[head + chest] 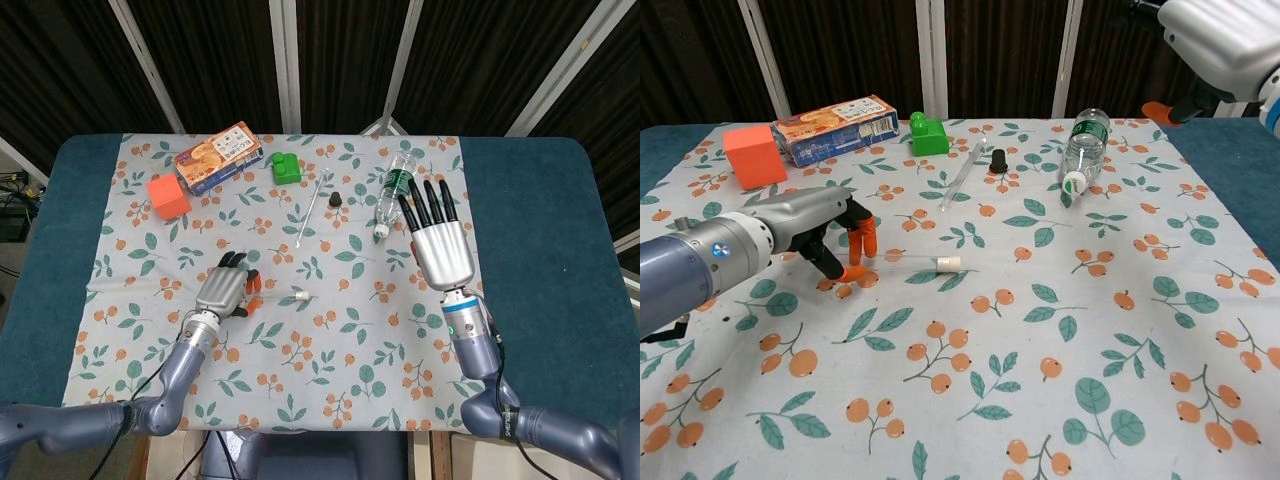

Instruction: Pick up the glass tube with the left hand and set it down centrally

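Note:
The glass tube with a white stopper lies nearly level, low over the flowered cloth, left of the table's middle; in the head view the tube shows faintly. My left hand is around the tube's middle, which sits between its orange-tipped fingertips in a pinch. My right hand hovers high on the right, flat with fingers spread, holding nothing.
Along the far side lie an orange cube, a snack box, a green block, a thin dropper, a small black cap and a water bottle on its side. Blue table cover flanks the cloth.

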### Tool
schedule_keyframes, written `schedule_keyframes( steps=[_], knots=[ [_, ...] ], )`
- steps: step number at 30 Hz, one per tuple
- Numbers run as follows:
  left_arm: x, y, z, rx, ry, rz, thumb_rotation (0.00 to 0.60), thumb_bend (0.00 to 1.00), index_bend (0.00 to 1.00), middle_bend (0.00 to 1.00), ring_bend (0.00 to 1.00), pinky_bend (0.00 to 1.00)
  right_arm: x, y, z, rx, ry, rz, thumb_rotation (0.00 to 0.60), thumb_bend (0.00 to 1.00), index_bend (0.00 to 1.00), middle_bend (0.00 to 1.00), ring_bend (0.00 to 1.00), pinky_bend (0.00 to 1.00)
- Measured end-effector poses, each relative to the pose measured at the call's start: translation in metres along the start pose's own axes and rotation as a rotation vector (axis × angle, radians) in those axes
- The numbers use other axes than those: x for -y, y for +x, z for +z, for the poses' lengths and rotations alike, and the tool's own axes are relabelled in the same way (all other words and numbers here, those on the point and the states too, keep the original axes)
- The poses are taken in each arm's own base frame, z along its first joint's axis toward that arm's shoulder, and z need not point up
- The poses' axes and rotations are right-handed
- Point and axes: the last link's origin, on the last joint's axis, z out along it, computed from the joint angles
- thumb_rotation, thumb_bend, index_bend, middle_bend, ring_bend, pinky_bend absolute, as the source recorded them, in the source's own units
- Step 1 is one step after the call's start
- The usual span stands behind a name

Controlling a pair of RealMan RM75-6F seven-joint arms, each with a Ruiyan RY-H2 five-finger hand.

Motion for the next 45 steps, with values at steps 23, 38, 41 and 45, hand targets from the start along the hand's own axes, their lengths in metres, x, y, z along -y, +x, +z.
schedule_keyframes(
  steps=[23, 38, 41, 45],
  knots=[
    [0.001, 0.029, -0.015, -0.099, 0.051, -0.062, 0.600, 0.29, 0.20, 0.18, 0.01, 0.00, -0.020, 0.009, -0.017, 0.022, -0.056, 0.058, 0.600, 0.36, 0.07, 0.03, 0.00, 0.00],
    [0.085, 0.081, -0.126, -0.291, 0.102, -0.012, 0.600, 0.20, 0.16, 0.15, 0.01, 0.00, -0.106, 0.023, -0.125, 0.226, -0.299, 0.336, 0.600, 0.30, 0.00, 0.00, 0.00, 0.00],
    [0.105, 0.079, -0.164, -0.304, 0.124, -0.014, 0.600, 0.20, 0.16, 0.15, 0.01, 0.00, -0.122, 0.027, -0.156, 0.251, -0.325, 0.359, 0.600, 0.30, 0.00, 0.00, 0.00, 0.00],
    [0.125, 0.074, -0.213, -0.316, 0.152, -0.015, 0.600, 0.20, 0.16, 0.15, 0.01, 0.00, -0.132, 0.036, -0.193, 0.250, -0.314, 0.363, 0.600, 0.30, 0.00, 0.00, 0.00, 0.00]
  ],
)
